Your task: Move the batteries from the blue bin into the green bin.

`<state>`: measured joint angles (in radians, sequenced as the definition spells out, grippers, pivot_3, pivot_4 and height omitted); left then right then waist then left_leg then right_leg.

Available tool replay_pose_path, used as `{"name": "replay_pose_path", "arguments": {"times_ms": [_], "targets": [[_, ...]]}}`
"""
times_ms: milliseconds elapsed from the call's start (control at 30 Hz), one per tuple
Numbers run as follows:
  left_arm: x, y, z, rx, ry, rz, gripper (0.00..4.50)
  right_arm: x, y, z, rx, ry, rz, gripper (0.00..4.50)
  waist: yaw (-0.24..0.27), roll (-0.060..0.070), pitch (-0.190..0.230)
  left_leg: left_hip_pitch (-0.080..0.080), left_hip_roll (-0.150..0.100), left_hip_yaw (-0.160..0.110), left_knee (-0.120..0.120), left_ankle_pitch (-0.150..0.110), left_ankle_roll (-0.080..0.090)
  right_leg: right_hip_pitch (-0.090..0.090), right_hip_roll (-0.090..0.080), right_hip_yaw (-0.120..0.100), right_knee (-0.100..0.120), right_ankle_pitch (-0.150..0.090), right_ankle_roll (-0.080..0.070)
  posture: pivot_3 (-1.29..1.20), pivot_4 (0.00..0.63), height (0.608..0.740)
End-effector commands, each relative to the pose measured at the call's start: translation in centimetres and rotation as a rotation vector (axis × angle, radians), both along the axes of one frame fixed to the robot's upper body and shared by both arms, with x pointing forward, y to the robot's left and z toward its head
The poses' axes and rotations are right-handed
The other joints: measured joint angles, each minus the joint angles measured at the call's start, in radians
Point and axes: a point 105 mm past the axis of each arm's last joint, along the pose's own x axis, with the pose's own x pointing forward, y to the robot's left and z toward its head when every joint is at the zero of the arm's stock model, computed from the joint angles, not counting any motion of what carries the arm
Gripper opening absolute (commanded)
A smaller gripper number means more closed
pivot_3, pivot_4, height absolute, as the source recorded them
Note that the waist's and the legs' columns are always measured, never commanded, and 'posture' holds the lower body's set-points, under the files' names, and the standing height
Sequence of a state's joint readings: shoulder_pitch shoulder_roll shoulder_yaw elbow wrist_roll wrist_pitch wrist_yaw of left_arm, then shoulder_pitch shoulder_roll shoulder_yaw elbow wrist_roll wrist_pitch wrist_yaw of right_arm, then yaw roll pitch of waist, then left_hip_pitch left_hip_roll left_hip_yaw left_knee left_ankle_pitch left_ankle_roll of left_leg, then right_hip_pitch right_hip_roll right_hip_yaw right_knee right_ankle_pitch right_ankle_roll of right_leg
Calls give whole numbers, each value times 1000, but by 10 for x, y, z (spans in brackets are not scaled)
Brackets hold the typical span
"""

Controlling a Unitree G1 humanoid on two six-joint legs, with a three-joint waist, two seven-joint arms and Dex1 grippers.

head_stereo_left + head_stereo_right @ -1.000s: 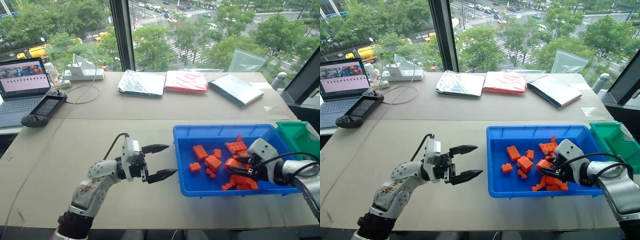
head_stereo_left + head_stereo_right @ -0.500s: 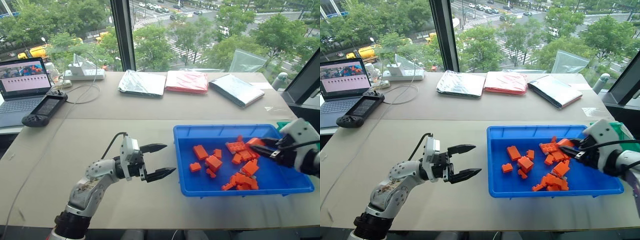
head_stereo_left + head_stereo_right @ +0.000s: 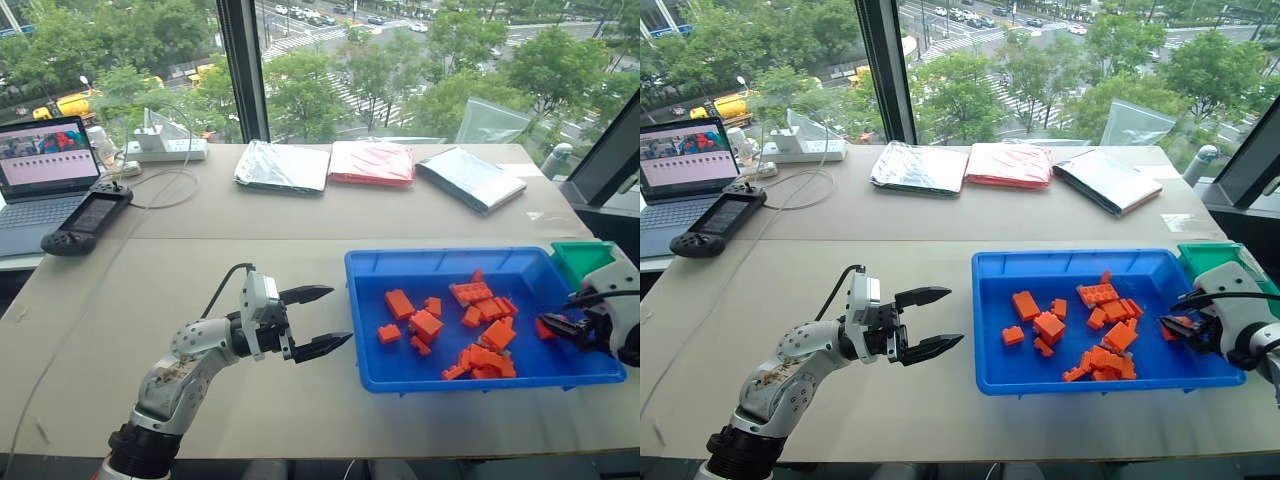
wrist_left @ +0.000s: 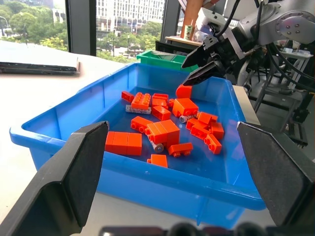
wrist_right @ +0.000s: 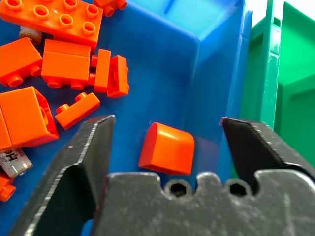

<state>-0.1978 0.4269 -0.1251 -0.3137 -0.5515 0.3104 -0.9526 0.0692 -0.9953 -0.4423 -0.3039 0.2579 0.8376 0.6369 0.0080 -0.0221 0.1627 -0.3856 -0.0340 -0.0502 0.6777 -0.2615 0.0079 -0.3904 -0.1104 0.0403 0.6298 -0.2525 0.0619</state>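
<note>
- Right gripper [image 5: 167, 129] spread wide, holding nothing, over the blue bin's [image 3: 400, 268] right end, a loose orange block [image 5: 166, 148] below it.
- Batteries [image 4: 158, 146] lie half-hidden among orange blocks [image 3: 425, 325].
- Green bin [image 3: 1203, 256] touches the blue bin's right wall.
- Left gripper [image 3: 322, 320] wide apart, empty, above the worktop [image 3: 200, 270].

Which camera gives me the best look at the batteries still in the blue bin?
The left wrist view: in the blue bin three batteries show their silvery ends among the orange blocks. The right wrist view catches two batteries partly under blocks. In the head views the blocks hide them.
</note>
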Motion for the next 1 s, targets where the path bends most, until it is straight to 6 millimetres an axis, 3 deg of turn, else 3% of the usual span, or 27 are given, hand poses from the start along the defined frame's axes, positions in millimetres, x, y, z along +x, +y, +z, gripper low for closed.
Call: {"name": "replay_pose_path", "arguments": {"times_ms": [33, 100, 300, 600, 800, 900, 1000], "targets": [[-1, -1, 6, -8, -23, -5, 4500, -3, 26, 21, 45, -39, 127, 4400, 0, 0, 0, 0, 0, 0, 0, 0, 0, 0, 0, 0, 0, 0, 0, 0, 150, 740], [-1, -2, 5, -6, -20, -5, 4500, -10, 53, 17, 123, 13, 240, 4400, 0, 0, 0, 0, 0, 0, 0, 0, 0, 0, 0, 0, 0, 0, 0, 0, 150, 740], [-1, -2, 5, -8, -18, 0, 4500, -16, 80, -1, 186, 107, 351, 4400, 3, 0, 0, 0, 0, -1, 0, 0, 0, 1, 0, 0, 0, 0, 0, 0, 150, 740], [-3, -2, 4, -11, -19, 13, 4500, -11, 66, -28, 174, 170, 301, 4400, 2, 0, 0, 0, 0, 0, 0, 0, 0, 1, 0, 0, 0, 0, 0, 0, 150, 740], [-3, -1, 3, -11, -16, 22, 4500, -6, 62, -34, 184, 175, 288, 4400, 1, 0, 0, 0, 0, 0, 0, 0, 0, 1, 0, 0, 0, 0, 0, 0, 150, 740], [-3, 0, 2, -9, -16, 27, 4500, -5, 61, -35, 186, 172, 285, 3752, 1, 0, 0, 0, 0, -1, 0, 0, 0, 0, 0, 0, 0, 0, 0, 0, 150, 740], [-2, 0, 1, -8, -17, 33, 4500, -4, 60, -36, 181, 167, 286, 2674, 2, 0, 0, 0, 0, -1, 0, 0, 0, 1, 0, 0, 0, 0, 0, 0, 150, 740]]}}
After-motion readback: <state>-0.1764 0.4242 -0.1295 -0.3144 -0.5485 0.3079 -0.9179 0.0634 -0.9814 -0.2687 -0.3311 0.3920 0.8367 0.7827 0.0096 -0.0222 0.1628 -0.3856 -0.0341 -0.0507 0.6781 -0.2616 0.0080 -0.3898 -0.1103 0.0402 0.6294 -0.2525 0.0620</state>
